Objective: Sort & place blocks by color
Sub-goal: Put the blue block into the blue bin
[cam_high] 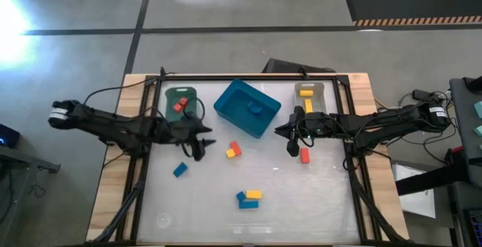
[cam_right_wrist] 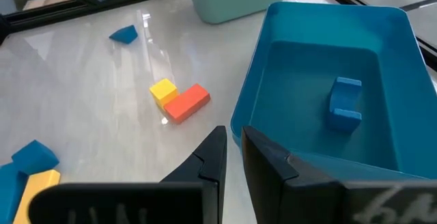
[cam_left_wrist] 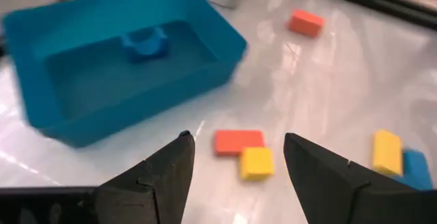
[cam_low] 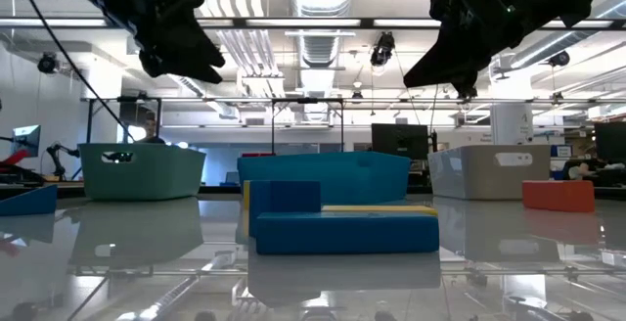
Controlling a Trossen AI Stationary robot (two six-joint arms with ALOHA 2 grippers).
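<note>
Nearest desk edge: blue bar block touching yellow bar block. Further in: lone blue block; red bar touching yellow cube; red block. Left tool fingers spread, empty. Right tool fingers nearly together, empty. Farthest: green bin, blue plastic bin, grey bin.

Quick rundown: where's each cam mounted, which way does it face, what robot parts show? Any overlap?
High: overhead, straight down; both arms, left pincer, right pincer.
Low: table height, level toward the room; both arms hang from above.
Left wrist: past its open fingers at the blue plastic bin.
Right wrist: past its near-closed fingers at the same bin.
Shared: both wrists see the touching red bar and yellow cube.
</note>
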